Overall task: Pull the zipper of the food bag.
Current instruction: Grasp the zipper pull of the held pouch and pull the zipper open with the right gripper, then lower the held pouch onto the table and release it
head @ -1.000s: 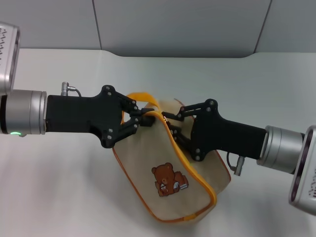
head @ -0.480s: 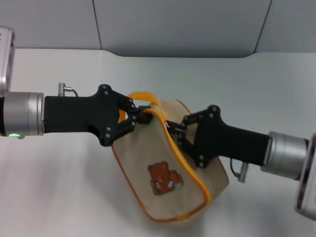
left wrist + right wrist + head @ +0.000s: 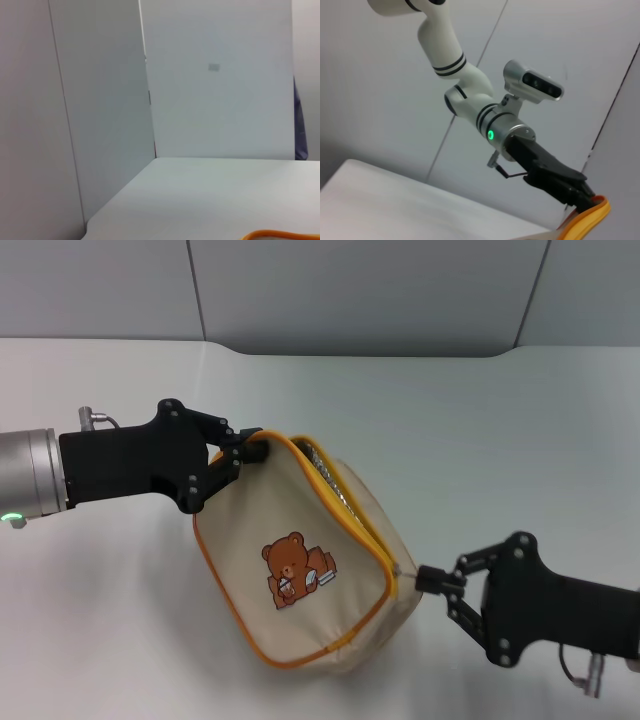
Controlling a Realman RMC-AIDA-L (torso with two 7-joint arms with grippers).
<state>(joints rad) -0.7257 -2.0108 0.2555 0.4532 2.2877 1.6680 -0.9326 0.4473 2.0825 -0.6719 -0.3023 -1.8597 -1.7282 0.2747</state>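
Observation:
The beige food bag [image 3: 300, 540], with a brown bear print and orange-yellow piping, is held between both grippers over the white table [image 3: 480, 430]. My left gripper [image 3: 240, 448] is shut on the bag's far top end, by the handle. My right gripper [image 3: 428, 580] is shut on the small silver pull tab [image 3: 405, 571] at the bag's near right corner. The zipper [image 3: 366, 530] is open along the top edge and silvery lining [image 3: 335, 485] shows. The right wrist view shows the left gripper [image 3: 581, 196] on the orange handle [image 3: 592, 214].
A grey wall [image 3: 380, 290] stands behind the table's far edge. The left wrist view shows the wall panels [image 3: 215, 75], the bare table [image 3: 210, 195] and a sliver of orange handle [image 3: 272, 234].
My right gripper has moved to the front right with the pull tab, running it along the top edge and opening the bag. My left gripper and the bag have shifted left.

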